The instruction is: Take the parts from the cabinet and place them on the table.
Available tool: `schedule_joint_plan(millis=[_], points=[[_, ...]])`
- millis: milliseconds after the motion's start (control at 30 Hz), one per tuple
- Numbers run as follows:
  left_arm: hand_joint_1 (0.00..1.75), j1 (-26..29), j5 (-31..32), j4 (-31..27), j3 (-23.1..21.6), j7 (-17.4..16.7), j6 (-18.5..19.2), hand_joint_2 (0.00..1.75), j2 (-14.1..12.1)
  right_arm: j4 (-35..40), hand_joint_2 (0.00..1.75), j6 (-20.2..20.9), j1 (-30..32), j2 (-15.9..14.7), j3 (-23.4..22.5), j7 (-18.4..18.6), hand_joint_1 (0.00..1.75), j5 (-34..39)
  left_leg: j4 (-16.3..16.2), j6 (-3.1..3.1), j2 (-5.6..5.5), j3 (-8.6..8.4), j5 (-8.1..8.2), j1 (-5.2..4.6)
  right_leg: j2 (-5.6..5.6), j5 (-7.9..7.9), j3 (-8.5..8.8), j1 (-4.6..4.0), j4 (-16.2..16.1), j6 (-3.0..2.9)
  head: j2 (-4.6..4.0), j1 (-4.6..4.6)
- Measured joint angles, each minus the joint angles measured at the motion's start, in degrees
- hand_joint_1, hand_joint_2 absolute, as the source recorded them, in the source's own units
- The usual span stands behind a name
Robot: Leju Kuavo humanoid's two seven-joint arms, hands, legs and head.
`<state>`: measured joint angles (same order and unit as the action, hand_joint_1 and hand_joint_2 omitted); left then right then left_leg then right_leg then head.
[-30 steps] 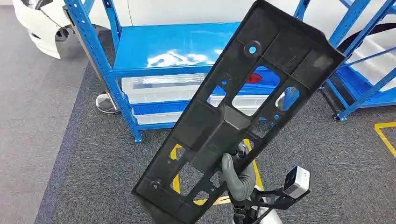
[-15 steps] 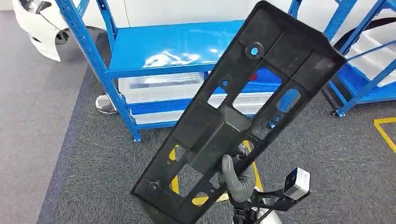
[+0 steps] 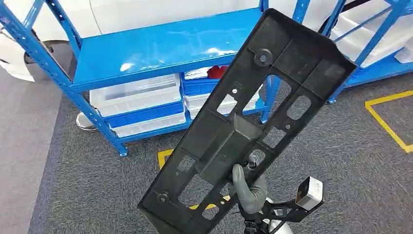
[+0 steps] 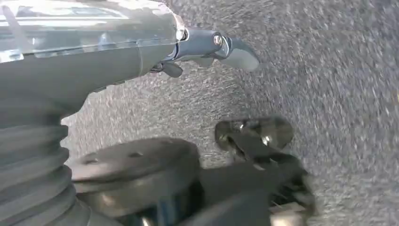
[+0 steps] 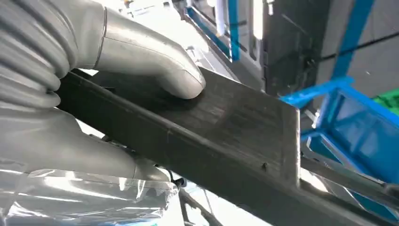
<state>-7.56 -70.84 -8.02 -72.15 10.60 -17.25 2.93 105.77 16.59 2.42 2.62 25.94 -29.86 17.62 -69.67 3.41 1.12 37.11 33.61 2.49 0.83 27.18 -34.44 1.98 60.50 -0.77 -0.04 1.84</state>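
Observation:
A long black plastic panel (image 3: 253, 122) with several cut-outs is held up slantwise in front of me in the head view, reaching from low centre to the upper right. My right hand (image 3: 248, 187) grips its lower part from underneath. In the right wrist view the thumb (image 5: 155, 66) presses on the panel's dark edge (image 5: 226, 127). My left hand (image 4: 141, 47) hangs over grey carpet with nothing in it, one finger (image 4: 235, 52) stretched out.
A blue shelf rack (image 3: 160, 44) stands ahead on the carpet, with clear plastic bins (image 3: 136, 95) and a red item (image 3: 217, 72) on its lower levels. A second blue rack (image 3: 380, 58) stands at the right. Yellow tape (image 3: 384, 119) marks the floor.
The whole picture has shifted: the camera has turned, so the racks sit further left and closer. The panel stays in my right hand at about the same tilt.

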Motion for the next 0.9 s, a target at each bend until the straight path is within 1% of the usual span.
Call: schedule_joint_plan(millis=[33, 67, 100, 133, 167, 200, 233, 267, 300, 333, 367, 400, 433, 467, 500, 533, 567, 600, 633, 667, 700, 733, 767, 800, 867, 900], points=[[0.00, 0.2, 0.0, 0.0, 0.0, 0.0, 0.0, 1.75, 0.0, 0.0, 1.75, 0.0, 0.1, 0.0, 0.0, 0.0, 1.75, 0.0, -4.5, -0.25, -0.29, 2.01, 1.67, -0.21, 0.70, -0.12, -0.18, -0.30, 0.0, -0.19, 0.00, 0.00], [0.00, 0.3, 0.0, 0.0, 0.0, 0.0, 0.0, 1.75, 0.0, 0.0, 1.75, 0.0, 0.2, 0.0, 0.0, 0.0, 1.75, 0.0, -7.2, -0.65, -0.42, 3.27, 2.14, -0.42, 1.53, -0.24, -0.32, -0.68, 0.0, -0.37, 0.00, 0.00], [0.00, 0.4, 0.0, 0.0, 0.0, 0.0, 0.0, 1.75, 0.0, 0.0, 1.75, 0.0, 0.4, 0.0, 0.0, 0.0, 1.75, 0.0, -6.8, -1.21, -0.50, 3.11, 1.25, -0.69, 2.31, -0.31, -0.36, -0.96, 0.0, -0.47, 0.00, 0.00], [0.00, 0.3, 0.0, 0.0, 0.0, 0.0, 0.0, 1.75, 0.0, 0.0, 1.75, 0.0, 0.5, 0.0, 0.0, 0.0, 1.75, 0.0, -3.6, -2.09, -0.72, 1.54, -0.97, -1.10, 3.32, -0.39, -0.35, -1.28, 0.0, -0.58, 0.00, 0.00], [0.00, 0.3, 0.0, 0.0, 0.0, 0.0, 0.0, 1.75, 0.0, 0.0, 1.75, 0.0, 0.5, 0.0, 0.0, 0.0, 1.75, 0.0, 1.2, -2.97, -1.34, -0.72, -3.46, -1.55, 4.14, -0.45, -0.30, -1.59, 0.0, -0.63, 0.00, 0.00], [0.00, 0.3, 0.0, 0.0, 0.0, 0.0, 0.0, 1.75, 0.0, 0.0, 1.75, 0.0, 0.5, 0.0, 0.0, 0.0, 1.75, 0.0, 6.5, -4.16, -3.55, -3.29, -5.94, -1.99, 4.93, -0.54, -0.27, -1.68, 0.0, -0.66, 0.00, 0.00], [0.00, 0.3, -0.1, 0.1, 0.0, 0.0, 0.0, 1.75, -0.4, 0.0, 1.75, 0.0, 0.6, 0.0, 0.0, -0.1, 1.75, 0.0, 9.1, -5.42, -7.07, -4.45, -5.59, -1.94, 5.39, -0.66, -0.36, -1.45, -0.1, -0.59, 0.00, -0.02], [0.00, 0.5, -0.1, 0.0, 0.0, 0.1, 0.0, 1.75, -0.2, 0.0, 1.75, 0.0, 0.5, 0.0, 0.0, -0.1, 1.75, 0.0, 10.2, -5.15, -7.15, -4.74, -5.97, -1.91, 6.28, -0.81, -0.55, -1.48, 0.0, -0.29, 0.00, -0.02], [0.00, 0.4, -0.1, 0.0, 0.0, 0.1, 0.0, 1.75, -0.3, 0.0, 1.75, 0.0, 0.6, 0.0, 0.0, -0.3, 1.75, 0.0, 10.3, -5.04, -6.79, -4.85, -5.89, -2.30, 6.57, -1.06, -0.80, -0.99, -0.2, 0.20, 0.00, -0.02], [0.00, 0.4, -0.2, 0.0, 0.0, 0.1, 0.0, 1.75, -0.3, 0.0, 1.75, 0.0, 0.7, 0.0, -0.1, -0.4, 1.75, -0.1, 10.6, -5.08, -6.30, -5.01, -5.97, -2.42, 7.35, -1.33, -0.84, -0.70, -0.6, 0.66, 0.00, 0.02], [0.00, 0.3, -0.2, 0.0, 0.0, 0.1, 0.0, 1.75, -0.3, 0.0, 1.75, 0.0, 0.9, 0.0, -0.1, -0.4, 1.75, -0.1, 11.3, -5.02, -5.75, -5.32, -6.35, -2.46, 7.94, -1.68, -0.66, -0.74, -1.2, 1.19, 0.00, 0.00], [0.00, 0.2, -0.1, 0.0, 0.0, 0.2, 0.0, 1.75, 0.0, 0.1, 1.75, 0.0, 0.9, 0.0, -0.1, -0.5, 1.75, -0.1, 13.1, -4.56, -4.91, -6.09, -7.29, -1.28, 7.90, -1.71, -0.53, -1.11, -1.2, 1.50, 0.00, -0.02], [0.00, 0.1, -0.1, 0.0, 0.0, 0.2, 0.0, 1.75, -0.2, 0.2, 1.75, 0.0, 1.0, -0.1, -0.2, -0.5, 1.75, -0.1, 13.9, -4.53, -4.44, -6.33, -7.68, -1.61, 4.55, -0.59, -1.11, -1.47, -0.1, 1.63, 0.00, -0.04], [0.00, 0.2, -0.1, 0.0, 0.0, 0.2, 0.0, 1.75, -0.1, 0.2, 1.75, 0.0, 0.9, -0.1, -0.2, -0.6, 1.75, -0.2, 14.1, -4.77, -3.81, -6.33, -8.00, -1.71, 1.85, 1.82, -2.61, -1.55, 3.0, 1.65, 0.00, -0.02], [0.00, 0.3, -0.1, 0.0, 0.0, 0.1, 0.0, 1.75, -0.1, 0.2, 1.75, 0.0, 0.7, -0.1, -0.1, -0.7, 1.75, -0.2, 14.0, -4.68, -3.22, -6.16, -8.05, -1.81, 0.47, 4.17, -4.59, -1.51, 7.4, 1.86, 0.00, -0.02], [0.00, 0.5, -0.1, 0.0, 0.0, 0.1, 0.0, 1.75, -0.1, 0.1, 1.75, -0.1, 0.8, -0.1, -0.2, -0.6, 1.75, -0.2, 13.9, -4.69, -2.54, -6.01, -8.03, -1.93, -0.16, 6.14, -6.63, -1.35, 12.1, 2.05, 0.00, -0.04], [0.00, 0.6, -0.1, 0.0, 0.0, 0.1, 0.0, 1.75, -0.1, 0.1, 1.75, -0.1, 0.8, -0.1, -0.2, -0.5, 1.75, -0.2, 13.8, -4.68, -2.04, -5.85, -8.02, -1.97, -0.29, 6.87, -7.80, -1.24, 14.7, 2.20, 0.00, -0.04], [0.00, 0.6, -0.1, 0.0, 0.0, 0.0, 0.0, 1.75, -0.1, 0.1, 1.75, -0.1, 0.8, -0.1, -0.2, -0.3, 1.75, -0.2, 13.7, -4.66, -1.61, -5.70, -8.01, -1.97, -0.38, 6.30, -7.77, -1.20, 15.0, 2.31, 0.00, -0.02], [0.00, 0.5, -0.1, 0.0, 0.0, 0.0, 0.0, 1.75, -0.1, 0.1, 1.75, -0.1, 0.8, -0.1, -0.2, -0.2, 1.75, -0.2, 13.5, -4.61, -1.29, -5.63, -7.98, -1.96, -0.51, 4.41, -6.04, -1.18, 12.1, 2.32, 0.00, -0.04], [0.00, 0.4, -0.1, 0.0, 0.0, 0.0, 0.0, 1.75, -0.1, 0.1, 1.75, -0.1, 0.7, -0.1, -0.2, 0.0, 1.75, -0.2, 13.4, -4.51, -1.15, -5.64, -7.91, -1.96, -0.59, 2.18, -3.35, -1.17, 7.5, 2.23, 0.00, -0.04], [0.00, 0.3, -0.1, 0.0, 0.0, 0.0, 0.0, 1.75, 0.0, 0.1, 1.75, -0.1, 0.7, -0.1, -0.2, 0.1, 1.75, -0.2, 13.2, -4.40, -0.47, -5.64, -7.80, -1.96, -1.27, 0.09, -0.20, -1.23, 2.2, 2.01, 0.00, -0.04], [0.00, 0.3, -0.1, 0.0, 0.0, 0.0, 0.0, 1.75, 0.0, 0.2, 1.75, -0.1, 0.6, -0.1, -0.2, 0.1, 1.75, -0.2, 12.9, -4.25, -0.34, -5.67, -7.62, -2.11, -4.37, 0.01, 2.12, -1.68, -2.3, 1.48, 0.00, -0.04], [0.00, 0.3, -0.1, 0.0, 0.0, 0.0, -0.1, 1.75, 0.1, 0.2, 1.75, -0.1, 0.5, -0.1, -0.2, 0.2, 1.75, -0.2, 12.6, -3.87, -0.26, -5.63, -7.36, -2.55, -4.24, -0.20, 2.04, -1.90, -2.5, 0.86, 0.00, -0.04], [0.00, 0.4, -0.1, 0.0, -0.1, 0.0, 0.0, 1.75, 0.1, 0.2, 1.75, -0.1, 0.4, -0.1, -0.2, 0.2, 1.75, -0.2, 12.7, -3.59, 0.03, -5.63, -7.44, -2.47, -3.43, -0.25, 1.95, -2.04, -2.3, 0.60, 0.00, -0.04], [0.00, 0.4, -0.2, 0.0, -0.1, 0.0, 0.0, 1.75, 0.1, 0.2, 1.75, -0.1, 0.5, -0.1, -0.2, 0.1, 1.75, -0.2, 12.8, -3.06, 0.96, -5.74, -7.52, -2.42, -2.44, -0.53, 1.59, -2.18, -2.3, 0.12, 0.00, -0.04], [0.00, 0.3, -0.2, 0.0, -0.1, 0.0, 0.0, 1.75, 0.1, 0.2, 1.75, -0.1, 0.5, -0.1, -0.2, 0.1, 1.75, -0.2, 12.6, -2.63, 1.29, -5.66, -7.26, -2.43, -1.95, -1.01, 1.65, -1.73, -2.8, -0.48, 0.00, -0.02]])
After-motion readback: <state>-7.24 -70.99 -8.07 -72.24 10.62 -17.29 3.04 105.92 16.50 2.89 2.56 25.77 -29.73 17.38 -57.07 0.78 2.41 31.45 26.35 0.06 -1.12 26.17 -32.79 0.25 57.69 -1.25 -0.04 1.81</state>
